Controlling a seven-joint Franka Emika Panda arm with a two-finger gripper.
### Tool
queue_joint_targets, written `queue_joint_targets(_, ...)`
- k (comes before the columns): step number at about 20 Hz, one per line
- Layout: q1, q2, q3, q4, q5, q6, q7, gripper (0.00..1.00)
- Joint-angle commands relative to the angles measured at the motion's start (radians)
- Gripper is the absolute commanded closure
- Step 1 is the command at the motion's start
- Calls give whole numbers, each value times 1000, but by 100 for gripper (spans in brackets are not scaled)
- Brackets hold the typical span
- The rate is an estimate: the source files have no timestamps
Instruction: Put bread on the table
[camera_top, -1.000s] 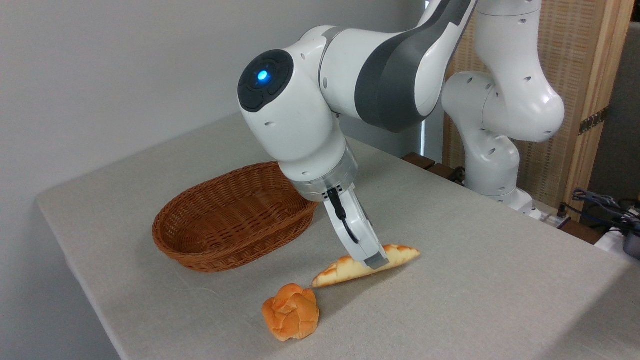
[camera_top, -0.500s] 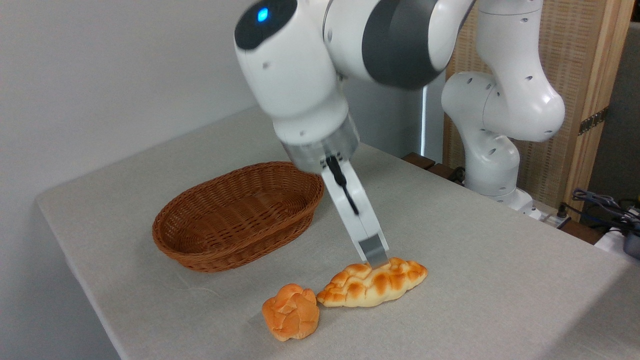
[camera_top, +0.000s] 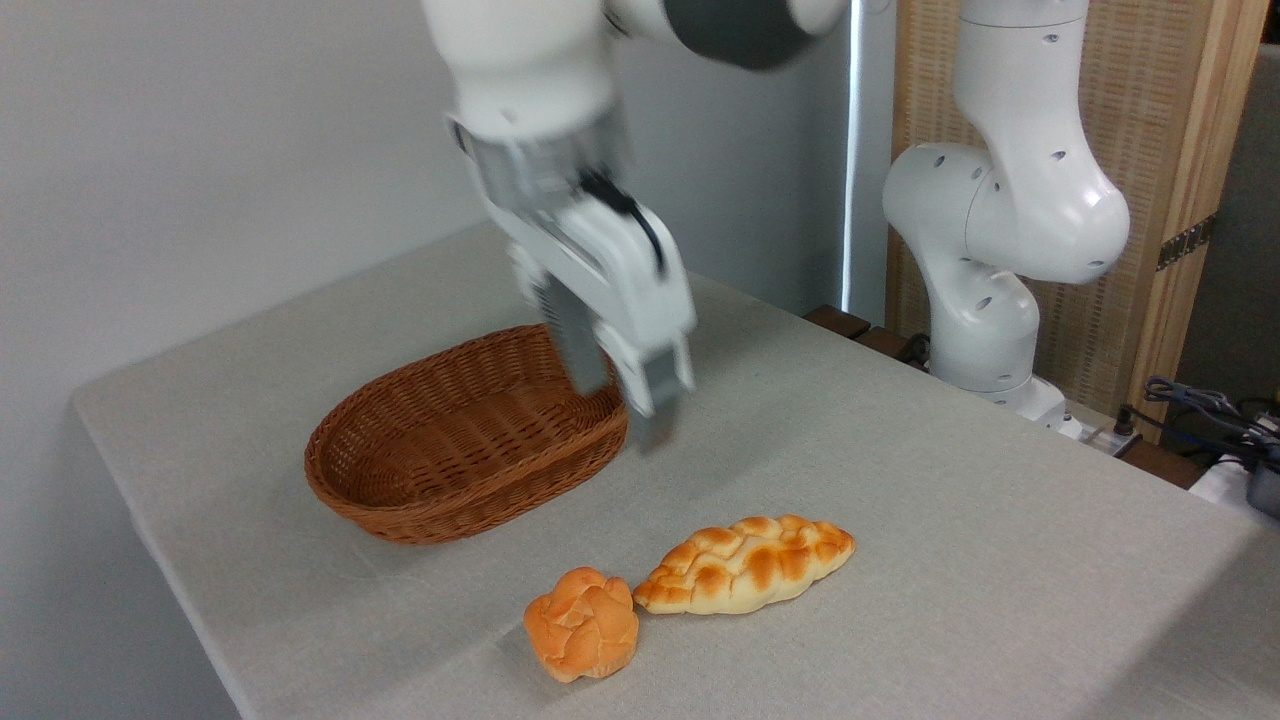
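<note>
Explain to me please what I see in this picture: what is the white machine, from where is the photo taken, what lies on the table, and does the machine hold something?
The white machine is a robot arm with joints. At its end sits a gripper with two fingers, for picking things up. One fixed camera beside the table takes the picture, looking down at an angle. On the large table covered in grey-beige cloth lie three things: a brown oval wicker basket, which looks empty, a long pale yellow braided bread with golden-brown patches, and a small round orange knotted bun. The bread and the bun lie close together in front of the basket. The gripper holds nothing: it hangs open in the air above the basket's right end, a little blurred by motion, well apart from the bread.
</note>
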Motion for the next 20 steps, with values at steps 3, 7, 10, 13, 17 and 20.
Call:
queue_joint_targets(3,1,7,-136,51,8,176,-299,0)
queue_joint_targets(7,0,5,-141,41,25,202,-291,0)
queue_joint_targets(10,-3,2,-143,34,30,190,-290,0)
queue_joint_targets(13,-17,-10,-133,34,34,161,-288,0)
queue_joint_targets(17,-76,-7,-71,36,57,161,-284,0)
queue_joint_targets(20,-82,-8,-48,41,57,161,-270,0)
